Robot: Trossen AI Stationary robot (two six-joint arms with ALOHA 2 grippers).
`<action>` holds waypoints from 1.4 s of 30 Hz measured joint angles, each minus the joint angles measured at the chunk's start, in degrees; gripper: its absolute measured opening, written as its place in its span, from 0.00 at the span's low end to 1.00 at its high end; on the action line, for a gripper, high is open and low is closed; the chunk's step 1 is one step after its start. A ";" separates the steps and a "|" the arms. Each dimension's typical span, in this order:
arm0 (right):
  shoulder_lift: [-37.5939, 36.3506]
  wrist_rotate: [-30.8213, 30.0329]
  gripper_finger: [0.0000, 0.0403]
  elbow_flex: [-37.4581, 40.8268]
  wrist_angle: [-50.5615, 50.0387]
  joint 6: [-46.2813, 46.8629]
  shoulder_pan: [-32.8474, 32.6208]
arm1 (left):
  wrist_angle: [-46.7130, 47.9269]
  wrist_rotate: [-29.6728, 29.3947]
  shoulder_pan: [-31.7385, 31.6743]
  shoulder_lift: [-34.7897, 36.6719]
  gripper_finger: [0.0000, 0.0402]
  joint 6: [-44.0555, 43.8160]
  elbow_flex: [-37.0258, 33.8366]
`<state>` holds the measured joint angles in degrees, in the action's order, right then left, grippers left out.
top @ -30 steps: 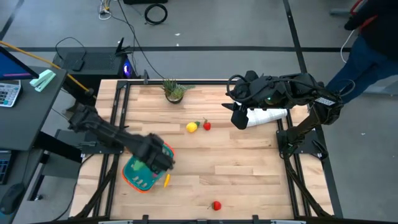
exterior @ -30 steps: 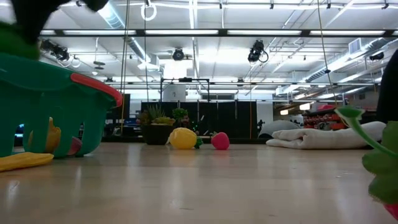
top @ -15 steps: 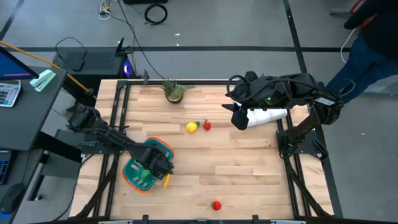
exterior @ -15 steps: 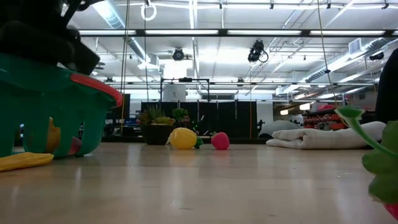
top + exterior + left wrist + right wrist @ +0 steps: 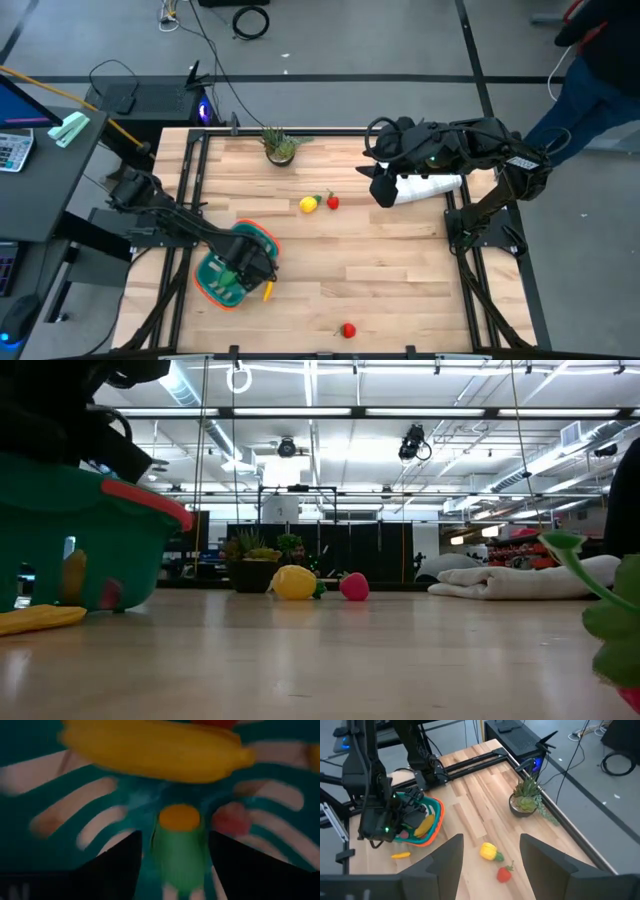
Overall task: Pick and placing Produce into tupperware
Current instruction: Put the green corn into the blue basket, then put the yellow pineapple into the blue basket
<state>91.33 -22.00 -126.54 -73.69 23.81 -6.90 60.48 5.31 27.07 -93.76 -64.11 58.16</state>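
The teal basket (image 5: 232,272) with an orange rim stands at the table's near left. My left gripper (image 5: 246,268) reaches down into it and is opening around a green piece with an orange end (image 5: 178,851). A yellow banana (image 5: 155,749) and a small red piece (image 5: 232,818) lie on the basket floor. A thin yellow-orange piece (image 5: 268,291) lies on the table by the basket's near right side. A lemon (image 5: 308,204) and a red piece (image 5: 332,202) lie mid-table, and another red piece (image 5: 347,329) lies near the front edge. My right gripper (image 5: 383,185) waits open at the far right. My left gripper is letting go of the green piece between its two fingers (image 5: 117,867). It comes from above, pointing down into the basket. The piece lies along the fingers, its orange end (image 5: 179,817) toward the basket floor. I cannot tell whether it rests on the floor.
A spiky potted plant (image 5: 280,146) stands at the far edge. A folded white cloth (image 5: 432,187) lies at the far right under the right arm. Bare wood lies between the basket and the right side. A person stands beyond the table's far right corner (image 5: 600,60).
My left gripper has gone down into the basket and a little toward the table's near edge, releasing the green piece. In the low view the basket has shifted slightly to the left.
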 joint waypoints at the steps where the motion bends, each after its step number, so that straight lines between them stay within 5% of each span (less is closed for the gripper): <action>1: 0.00 0.00 0.51 0.00 0.00 0.52 0.00 | 1.64 0.02 0.00 0.00 0.60 1.49 1.10; 12: 0.00 -0.04 0.51 0.00 0.02 2.12 0.00 | 14.92 -4.93 0.00 0.02 0.58 8.60 19.22; 22: 0.00 -0.04 0.51 0.00 0.02 2.12 -0.04 | 13.97 -23.50 -6.06 0.12 0.55 19.17 33.61; 29: 0.00 0.38 0.51 0.00 0.02 2.12 -0.04 | 3.09 -21.02 -21.64 -1.08 0.56 35.58 34.11; 36: 0.00 2.92 0.51 0.00 0.00 0.04 -0.07 | -5.81 -13.29 -34.83 -6.12 0.56 33.95 34.09; 42: 0.00 2.99 0.51 0.00 -0.02 -2.53 -0.07 | -5.12 -7.00 -39.31 -12.60 0.56 35.06 34.09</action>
<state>91.33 -19.00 -126.54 -73.71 21.28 -6.96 55.36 -1.68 -12.24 -106.36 -29.05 92.25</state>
